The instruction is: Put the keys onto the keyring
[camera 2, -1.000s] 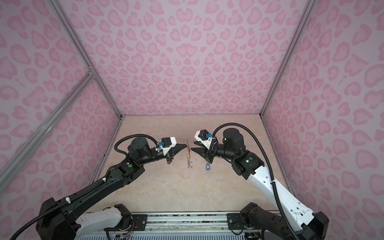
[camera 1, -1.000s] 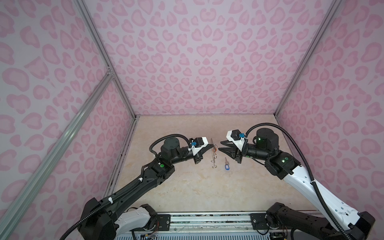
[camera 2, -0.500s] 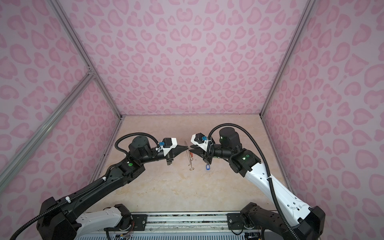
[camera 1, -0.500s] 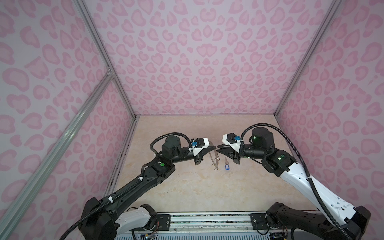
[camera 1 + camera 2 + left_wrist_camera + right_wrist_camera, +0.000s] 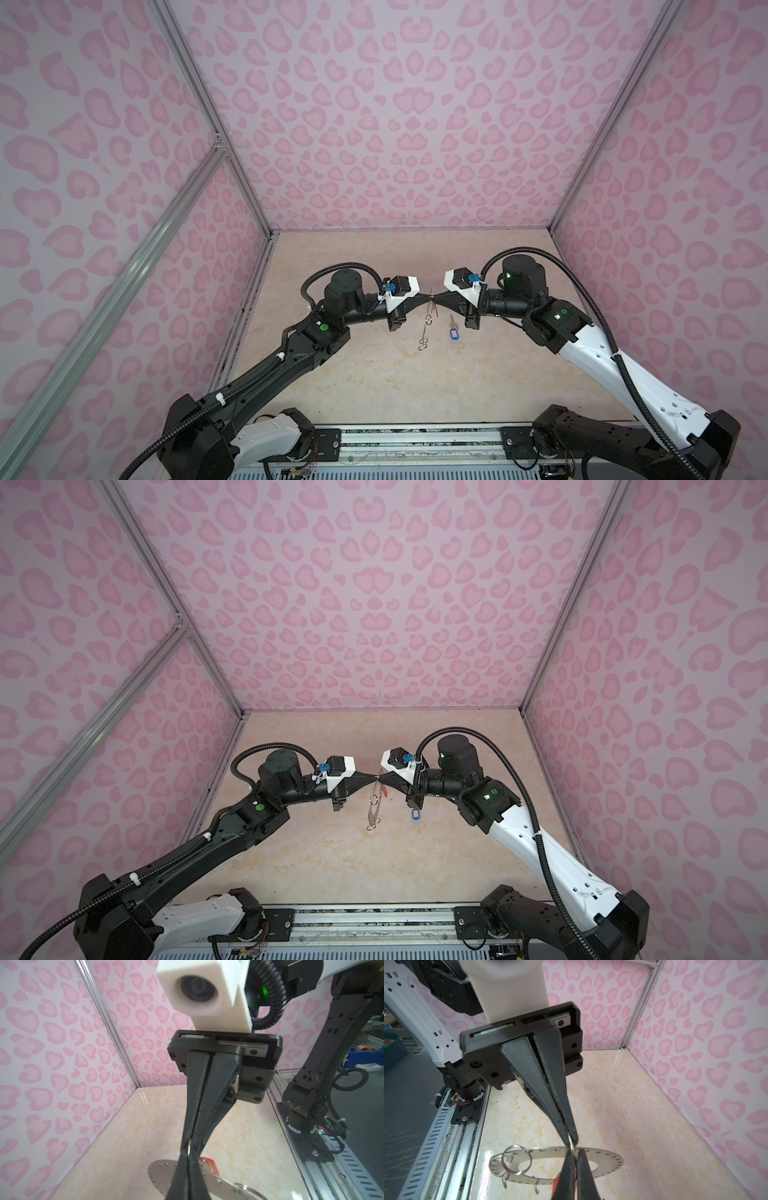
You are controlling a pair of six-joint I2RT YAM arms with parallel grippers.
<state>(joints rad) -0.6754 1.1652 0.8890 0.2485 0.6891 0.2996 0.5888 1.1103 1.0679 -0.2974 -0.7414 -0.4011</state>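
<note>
Keyring (image 5: 609, 1162) of flat grey metal hangs between your left gripper (image 5: 427, 296) and right gripper (image 5: 437, 297), both closed on its thin wire loop (image 5: 188, 1147); next you likely must spread it for the blue-tagged silver key (image 5: 453, 332).

Left pincer (image 5: 425, 296) and right pincer (image 5: 439, 297) pinch the keyring (image 5: 427, 322); blue-tagged key (image 5: 452, 333) lies just beside.

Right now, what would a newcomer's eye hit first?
The left hand and right hand meet tip to tip mid-scene, both shut on a wire loop of the keyring, which hangs below them. A blue-tagged key lies on the table right of it, boxed in by pink leopard-print walls.
</note>
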